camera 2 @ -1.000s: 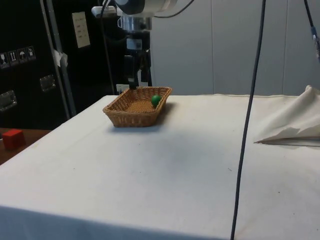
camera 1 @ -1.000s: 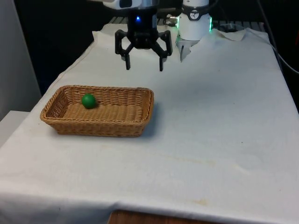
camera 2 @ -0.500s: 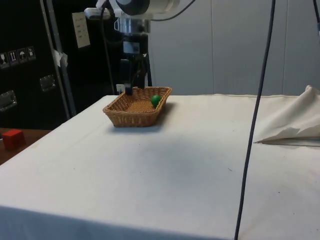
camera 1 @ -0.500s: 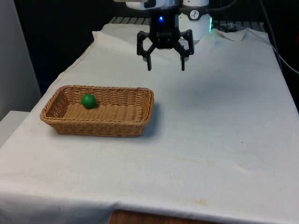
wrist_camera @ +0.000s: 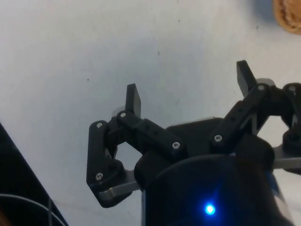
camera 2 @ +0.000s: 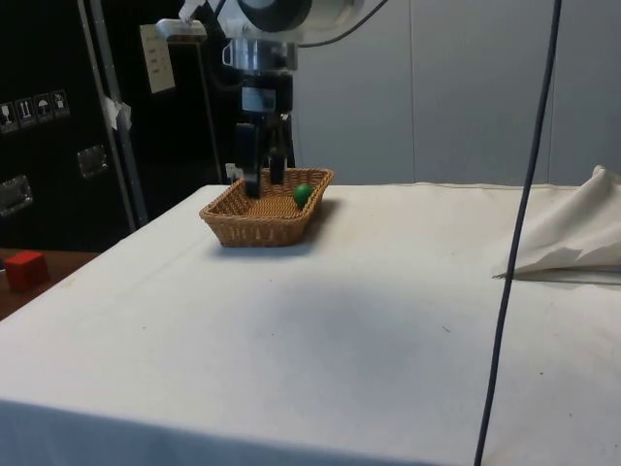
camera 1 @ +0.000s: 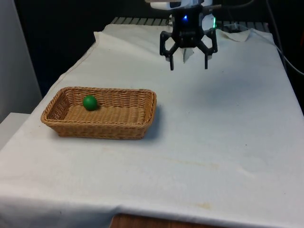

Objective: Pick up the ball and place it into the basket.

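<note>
Green ball (camera 1: 90, 102): inside wicker basket (camera 1: 142, 118). Pincer (camera 1: 188, 66): spread wide, empty, well beyond basket. Risk: a returning sweep could knock the basket.

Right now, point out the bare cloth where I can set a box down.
The cloth is bare from the basket to the front view's right edge, and along the near edge. Crowded: the basket, holding the ball, and below the open gripper.
</note>
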